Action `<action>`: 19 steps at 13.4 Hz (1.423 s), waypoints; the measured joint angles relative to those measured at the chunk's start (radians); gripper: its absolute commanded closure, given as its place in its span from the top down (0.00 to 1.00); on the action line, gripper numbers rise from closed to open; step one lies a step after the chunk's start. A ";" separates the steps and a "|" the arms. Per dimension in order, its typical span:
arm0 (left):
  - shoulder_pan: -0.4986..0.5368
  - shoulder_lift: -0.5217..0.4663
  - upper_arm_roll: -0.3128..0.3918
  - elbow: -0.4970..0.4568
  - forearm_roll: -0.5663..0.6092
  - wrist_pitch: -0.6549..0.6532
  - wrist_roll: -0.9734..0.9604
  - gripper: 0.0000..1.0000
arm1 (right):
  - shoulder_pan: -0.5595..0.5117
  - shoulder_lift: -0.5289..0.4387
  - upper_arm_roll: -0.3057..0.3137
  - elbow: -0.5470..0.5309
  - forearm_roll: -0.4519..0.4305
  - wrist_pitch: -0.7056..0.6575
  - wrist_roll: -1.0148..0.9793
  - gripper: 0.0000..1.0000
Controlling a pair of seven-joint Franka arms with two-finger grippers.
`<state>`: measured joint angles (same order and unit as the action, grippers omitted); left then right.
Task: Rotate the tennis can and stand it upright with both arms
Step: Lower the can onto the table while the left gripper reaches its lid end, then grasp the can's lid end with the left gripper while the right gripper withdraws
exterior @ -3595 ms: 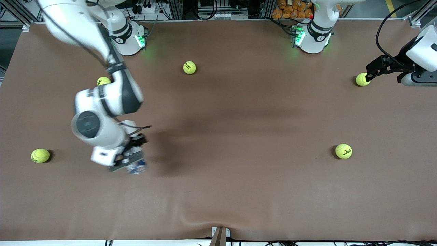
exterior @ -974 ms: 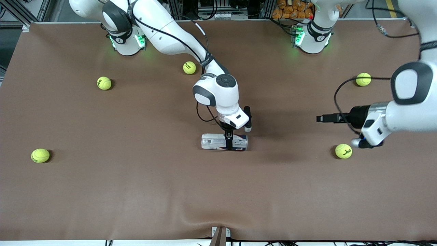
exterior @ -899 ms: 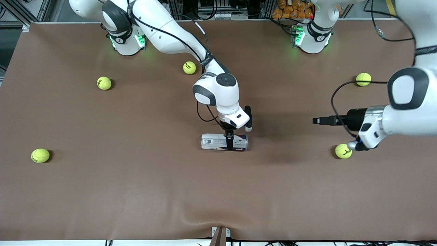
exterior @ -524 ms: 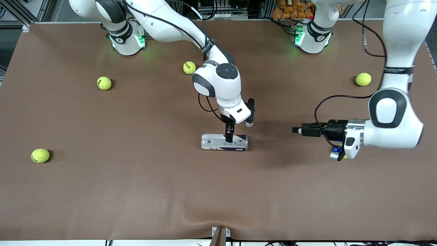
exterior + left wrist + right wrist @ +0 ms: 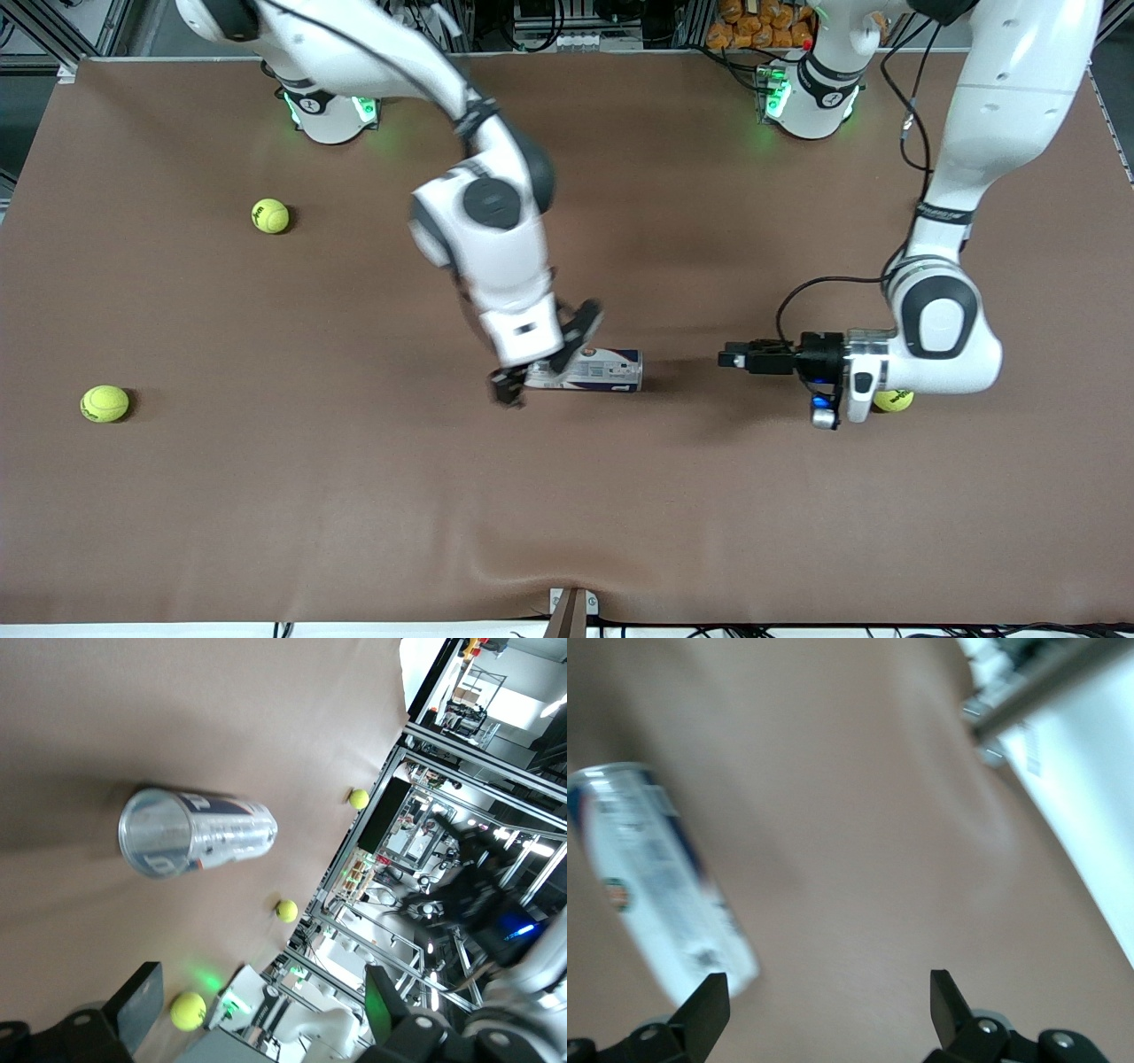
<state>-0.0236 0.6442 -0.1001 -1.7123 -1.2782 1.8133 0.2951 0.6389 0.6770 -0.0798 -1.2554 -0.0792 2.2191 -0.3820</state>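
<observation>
The tennis can (image 5: 604, 369) lies on its side in the middle of the brown table (image 5: 354, 514), white label with a navy band. My right gripper (image 5: 514, 388) hangs open, well above the can's end that faces the right arm's end of the table. In the right wrist view the can (image 5: 656, 886) lies next to one finger of my right gripper (image 5: 824, 1005), with bare table between the fingers. My left gripper (image 5: 731, 359) is open and level, pointing at the can's other end from a short way off. The left wrist view has the can (image 5: 199, 831) end-on, past my left gripper (image 5: 261, 1014).
Yellow-green tennis balls lie about: one (image 5: 270, 215) toward the right arm's base, one (image 5: 104, 403) near the table's edge at that end, one (image 5: 893, 400) half hidden under the left wrist. The two green-lit bases (image 5: 332, 111) stand along the table's edge farthest from the front camera.
The right gripper rose off the can's middle and swung to the end nearer the right arm's side. The left arm swept in toward the can's other end. The can stayed put once it was set down.
</observation>
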 measured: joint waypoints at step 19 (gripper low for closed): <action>-0.156 0.214 -0.001 0.034 -0.312 0.149 0.405 0.55 | -0.516 -0.500 -0.003 -0.338 0.097 -0.482 0.222 1.00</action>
<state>-0.1795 0.8585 -0.1015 -1.6779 -1.5901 1.9625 0.7006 0.1226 0.1766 -0.0830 -1.5932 0.0178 1.7367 -0.1600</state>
